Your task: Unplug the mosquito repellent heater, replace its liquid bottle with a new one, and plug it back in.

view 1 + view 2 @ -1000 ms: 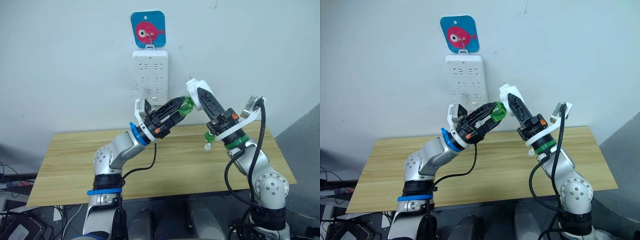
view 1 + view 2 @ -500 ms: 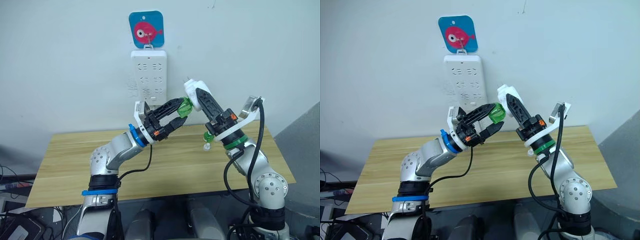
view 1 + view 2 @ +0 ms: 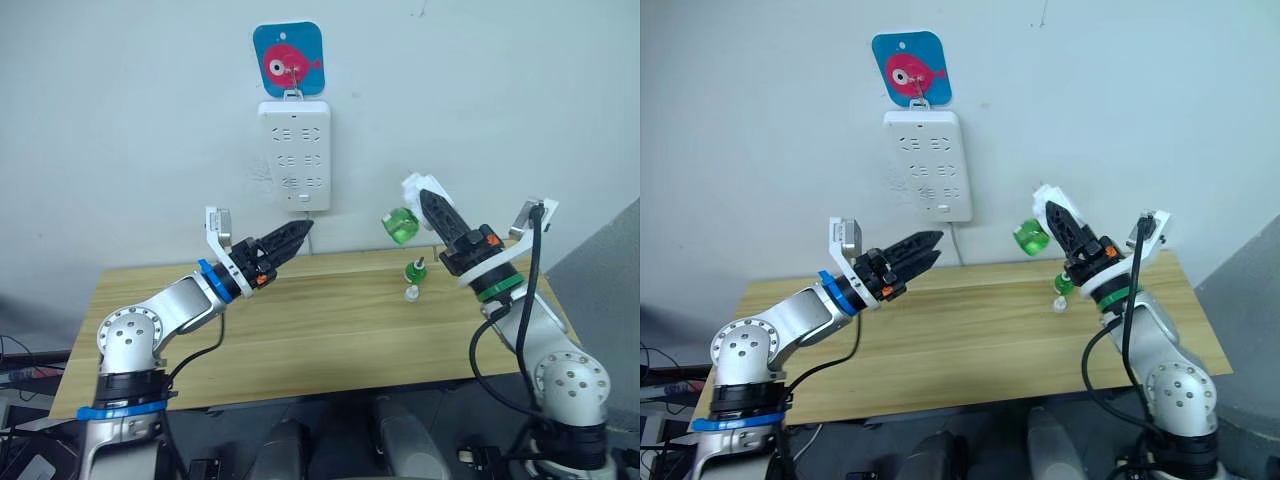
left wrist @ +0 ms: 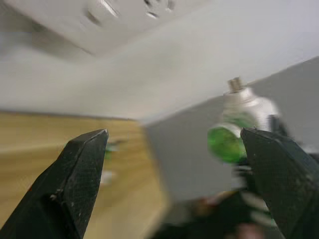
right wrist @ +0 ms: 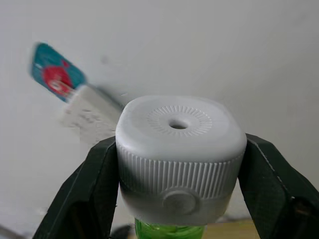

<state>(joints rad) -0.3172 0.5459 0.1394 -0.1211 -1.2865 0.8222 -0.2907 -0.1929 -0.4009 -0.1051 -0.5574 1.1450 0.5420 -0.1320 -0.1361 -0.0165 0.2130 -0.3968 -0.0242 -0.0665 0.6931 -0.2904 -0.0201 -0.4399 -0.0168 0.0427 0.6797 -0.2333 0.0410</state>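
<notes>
- since a second ago, the left gripper (image 3: 295, 233) has let go of the green bottle (image 3: 401, 226) and pulled back to the left, so the two arms that were meeting below the power strip (image 3: 295, 154) are now standing well apart.
- the left gripper is hovering above the far left part of the wooden table (image 3: 300, 340), its fingers spread apart and holding nothing, pointing right towards the other arm.
- the right gripper (image 3: 428, 205) is clamping the mosquito repellent heater (image 5: 180, 154) by its two sides, the black fingers (image 5: 82, 194) pressing against the white ribbed body.
- the heater is being held in the air over the far right of the table, unplugged, to the right of and lower than the power strip.
- the green bottle is sticking out of the heater towards the left, tilted, and is touching nothing else.
- a second small green bottle (image 3: 413, 270) is standing on the table just below the held heater, with a tiny white piece (image 3: 411, 294) lying just beside it.
- the power strip is hanging on the far wall under a blue card with a pink fish (image 3: 288, 63).
</notes>
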